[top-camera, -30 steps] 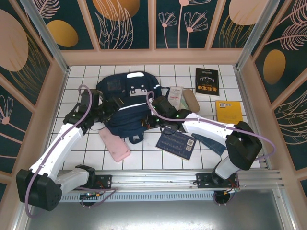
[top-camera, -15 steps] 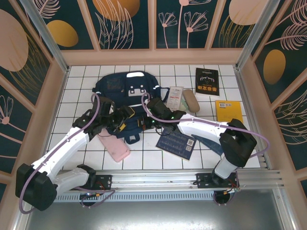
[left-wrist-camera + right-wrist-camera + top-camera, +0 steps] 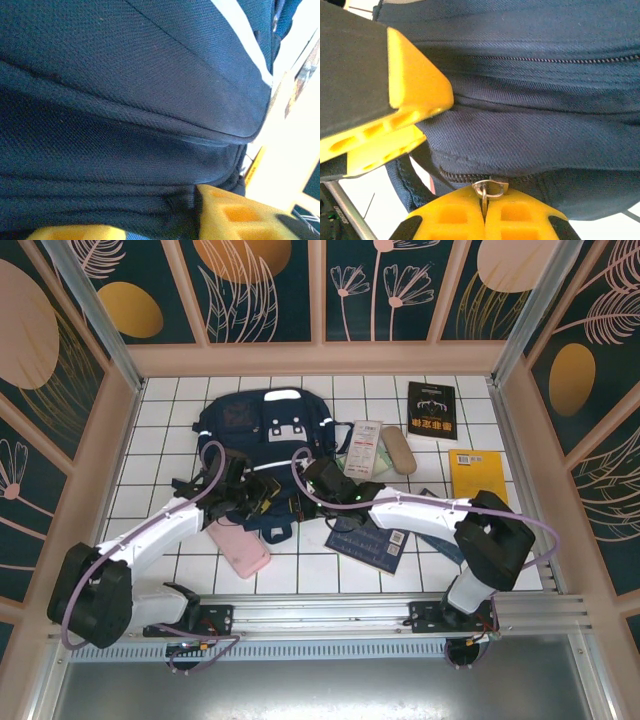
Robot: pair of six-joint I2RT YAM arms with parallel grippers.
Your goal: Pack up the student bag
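While the right gripper (image 3: 484, 207) clamps its zipper pull (image 3: 489, 188), the student bag (image 3: 545, 130) lies directly ahead.

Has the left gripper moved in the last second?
Yes. The left gripper has shifted right, from the bag's left edge to its near edge, just beyond the pink pouch.

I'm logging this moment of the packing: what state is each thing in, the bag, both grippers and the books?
Bag: lying front up, one zip seen closed.
Right gripper: shut on zip pull.
Left gripper: fingers astride bag fabric, grip unclear.
Black book: closed, flat.
Yellow book: closed, flat.
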